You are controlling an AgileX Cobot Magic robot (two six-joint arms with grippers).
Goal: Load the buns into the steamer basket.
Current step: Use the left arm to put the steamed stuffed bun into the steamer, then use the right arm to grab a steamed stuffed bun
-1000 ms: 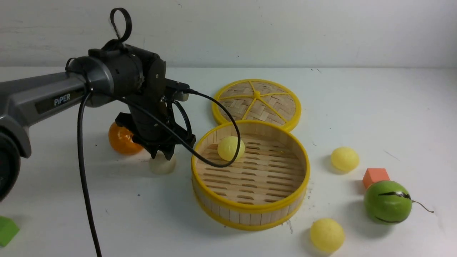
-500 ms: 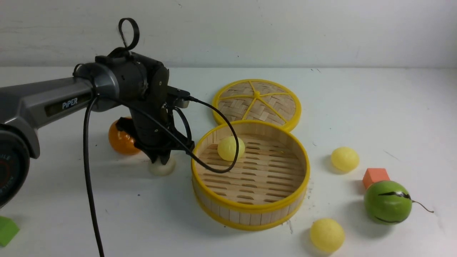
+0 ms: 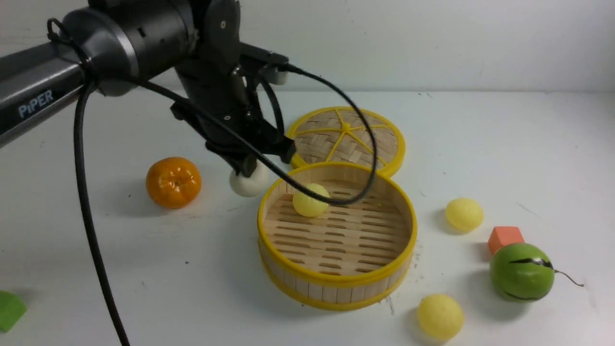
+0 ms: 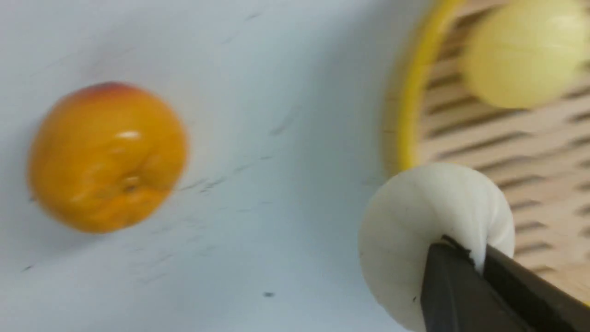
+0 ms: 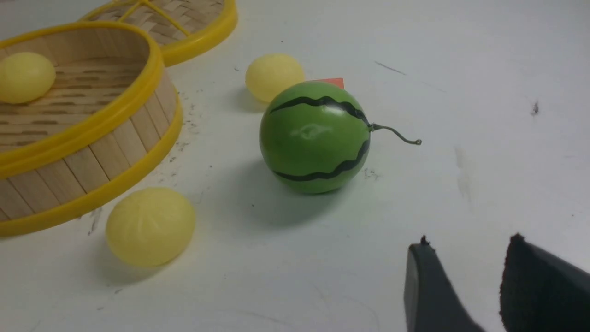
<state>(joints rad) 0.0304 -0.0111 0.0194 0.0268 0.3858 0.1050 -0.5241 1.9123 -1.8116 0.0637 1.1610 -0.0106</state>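
Observation:
My left gripper (image 3: 246,169) is shut on the off-white pleated bun (image 3: 248,182) and holds it in the air just beside the left rim of the steamer basket (image 3: 336,281). In the left wrist view the gripper (image 4: 477,258) pinches the bun (image 4: 415,221) at its top, over the basket's yellow rim (image 4: 408,106). One pale yellow bun (image 3: 310,200) lies inside the basket. Two more yellow buns lie on the table right of it, one farther back (image 3: 463,214) and one near the front (image 3: 440,316). My right gripper (image 5: 465,258) is open and empty above bare table, out of the front view.
An orange tangerine (image 3: 173,182) sits left of the basket. The flat woven lid (image 3: 346,139) lies behind the basket. A green ball with a stem (image 3: 521,272) and an orange block (image 3: 505,238) stand at the right. A green block (image 3: 9,310) is at the front left edge.
My left gripper closed on the off-white bun on the table, lifted it and carried it up and right toward the basket's rim. The tangerine now shows in full.

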